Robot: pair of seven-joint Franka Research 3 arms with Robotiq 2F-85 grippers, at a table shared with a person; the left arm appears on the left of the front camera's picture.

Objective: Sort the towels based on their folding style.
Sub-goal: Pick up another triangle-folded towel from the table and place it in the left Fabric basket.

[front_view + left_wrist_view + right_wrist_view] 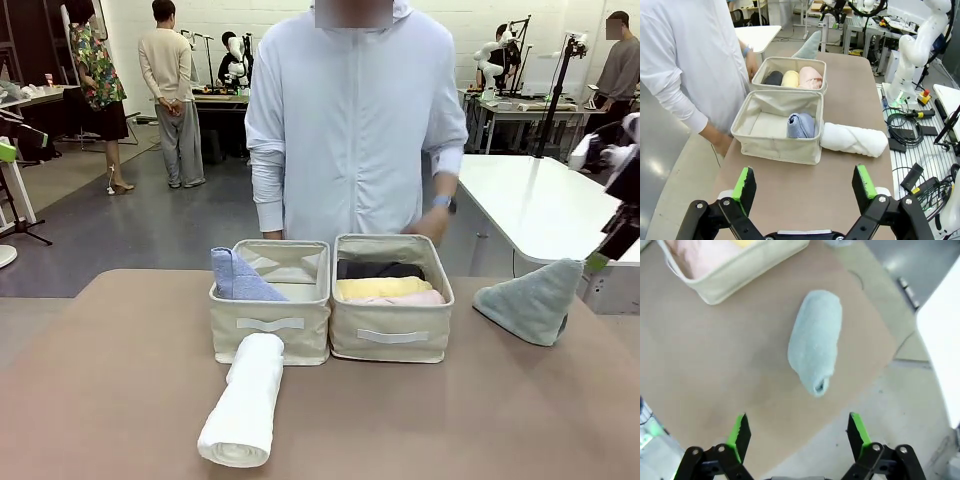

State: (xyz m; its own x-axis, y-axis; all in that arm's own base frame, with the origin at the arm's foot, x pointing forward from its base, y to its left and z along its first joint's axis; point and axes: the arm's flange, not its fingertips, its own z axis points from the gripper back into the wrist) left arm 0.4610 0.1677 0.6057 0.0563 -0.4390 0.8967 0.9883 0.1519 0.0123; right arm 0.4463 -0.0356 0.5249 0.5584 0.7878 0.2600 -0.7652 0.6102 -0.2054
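- The white roll (243, 412) lies on the tabletop (110, 380) in front of the left bin (270, 325). Its far end touches the bin's front wall and its near end points toward the robot's side.
- The blue towel (240, 277), folded to a triangle, stands inside the left bin against its left front corner, its tip above the rim.
- The right bin (392, 335) stands just beside the left one, their side walls touching or almost so.
- Three rolls lie side by side in the right bin: the grey roll (380, 270) farthest back, the yellow roll (383, 288) in the middle and the pink roll (410, 298) nearest the front wall.
- The teal towel (533, 300), folded to a triangle, lies on the tabletop to the right of the right bin, apart from it and near the tabletop's right edge.
- The right tool (797, 430) hangs above the teal towel with its jaws spread wide, touching nothing. In the right wrist view the towel lies farther off, roughly in line with the gap between the green pads.
- The left tool (805, 186) hovers over bare tabletop to the left of the left bin, jaws spread wide and pinching nothing. The white roll lies ahead of it to one side.
- A person (350, 130) in a white hooded jacket stands behind the bins, one hand (432, 222) just above the far rim of the right bin.
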